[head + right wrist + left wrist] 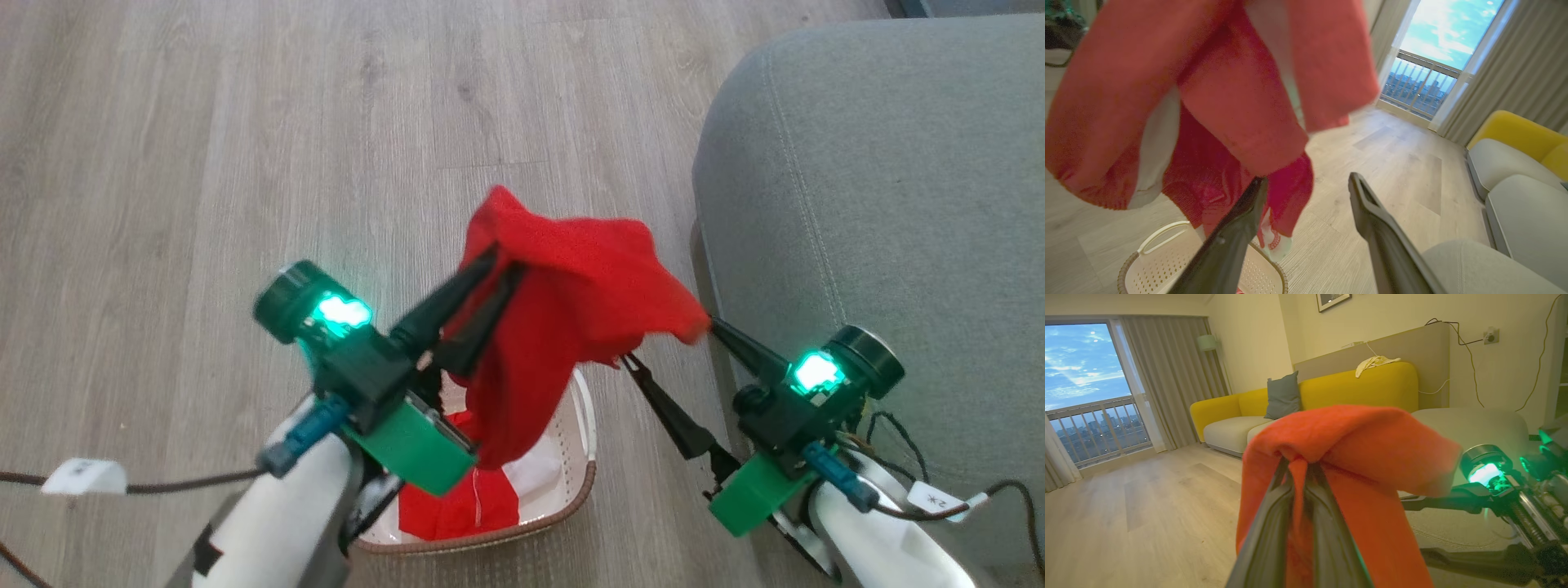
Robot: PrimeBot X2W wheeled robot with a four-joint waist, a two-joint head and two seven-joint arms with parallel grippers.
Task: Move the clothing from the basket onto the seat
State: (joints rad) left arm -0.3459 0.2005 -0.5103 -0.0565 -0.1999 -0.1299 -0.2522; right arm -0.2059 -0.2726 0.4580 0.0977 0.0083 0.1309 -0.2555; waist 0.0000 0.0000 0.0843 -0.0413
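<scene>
A red garment of the clothing (pixel 571 286) hangs in the air above the basket (pixel 571 457), and my left gripper (pixel 504 263) is shut on its top fold. The left wrist view has both dark fingers pinching the red fabric (pixel 1351 437) at the left gripper (pixel 1298 465). More red clothing with white parts (pixel 457 506) lies in the cream basket. My right gripper (pixel 668 341) is open just right of the hanging garment, one fingertip at its corner, with nothing between the fingers. The grey seat (pixel 882 204) is at the right, beside the basket.
Wooden floor (pixel 245 163) spreads left of and beyond the basket. In the right wrist view the open right gripper (pixel 1308 179) sits to the right of the basket (pixel 1147 271), with the seat's corner (pixel 1474 265) close by. A yellow sofa (pixel 1351 388) stands along the far wall.
</scene>
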